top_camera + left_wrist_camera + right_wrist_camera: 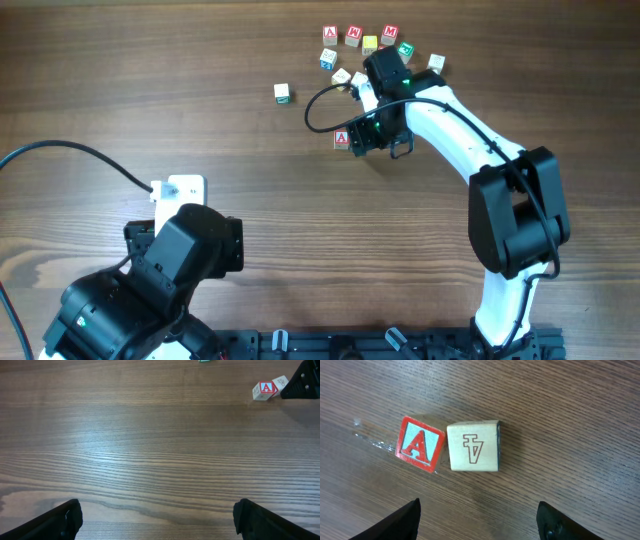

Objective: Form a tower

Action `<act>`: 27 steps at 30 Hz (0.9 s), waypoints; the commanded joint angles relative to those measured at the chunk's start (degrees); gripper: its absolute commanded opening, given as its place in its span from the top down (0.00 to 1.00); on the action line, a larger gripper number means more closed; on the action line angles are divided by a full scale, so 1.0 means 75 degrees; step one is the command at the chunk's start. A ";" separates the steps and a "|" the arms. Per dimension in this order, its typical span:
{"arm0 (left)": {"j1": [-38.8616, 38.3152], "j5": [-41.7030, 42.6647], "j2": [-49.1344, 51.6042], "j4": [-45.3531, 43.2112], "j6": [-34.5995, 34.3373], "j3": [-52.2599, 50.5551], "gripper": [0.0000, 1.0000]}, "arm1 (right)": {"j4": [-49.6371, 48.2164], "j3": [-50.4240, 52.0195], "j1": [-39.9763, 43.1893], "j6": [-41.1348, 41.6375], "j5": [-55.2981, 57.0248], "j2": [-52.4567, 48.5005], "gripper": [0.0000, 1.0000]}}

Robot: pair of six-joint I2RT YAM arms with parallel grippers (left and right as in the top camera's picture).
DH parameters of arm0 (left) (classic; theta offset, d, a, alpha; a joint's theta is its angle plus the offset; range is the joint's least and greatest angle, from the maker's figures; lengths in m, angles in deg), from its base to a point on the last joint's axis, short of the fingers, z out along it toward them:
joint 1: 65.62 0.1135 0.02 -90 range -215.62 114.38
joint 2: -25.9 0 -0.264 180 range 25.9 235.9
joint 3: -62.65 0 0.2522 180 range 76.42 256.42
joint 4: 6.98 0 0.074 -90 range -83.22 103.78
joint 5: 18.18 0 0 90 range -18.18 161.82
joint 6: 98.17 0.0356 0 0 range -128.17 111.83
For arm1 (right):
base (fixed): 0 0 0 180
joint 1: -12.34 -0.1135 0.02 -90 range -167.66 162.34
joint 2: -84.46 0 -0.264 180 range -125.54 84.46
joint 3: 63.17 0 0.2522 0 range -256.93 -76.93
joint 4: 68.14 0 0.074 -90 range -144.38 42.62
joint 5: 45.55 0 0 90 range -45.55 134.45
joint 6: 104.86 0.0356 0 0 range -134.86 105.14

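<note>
The right end effector (477, 505) hangs open and empty over the red A cube (419, 444) touching a pale cube (472, 446), so it should centre squarely on one before closing.

Table (200, 60): brown wood-grain top, grain running left to right.
- Cluster of letter cubes (370, 44): near the far edge, right of centre, loosely scattered.
- Lone cube (282, 93): left of the cluster, apart from it.
- Red-A cube (342, 138): nearer the middle, lying flat on the wood.
- Pale cube (472, 446): just beside the red-A cube, outline drawing on top.
</note>
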 commanded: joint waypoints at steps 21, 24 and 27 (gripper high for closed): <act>0.0015 -0.0017 -0.0017 -0.0017 0.0061 0.0012 0.00 | -0.0711 0.0012 0.0012 -0.0743 0.0201 -0.0670 0.27; 0.0015 -0.0017 -0.0017 -0.0017 0.0061 0.0012 0.00 | -0.0825 0.0012 0.0012 -0.0737 0.0254 -0.0670 0.28; 0.0015 -0.0017 -0.0017 -0.0017 0.0061 0.0012 0.00 | -0.1008 0.0012 0.0012 -0.0128 0.0723 -0.0670 0.30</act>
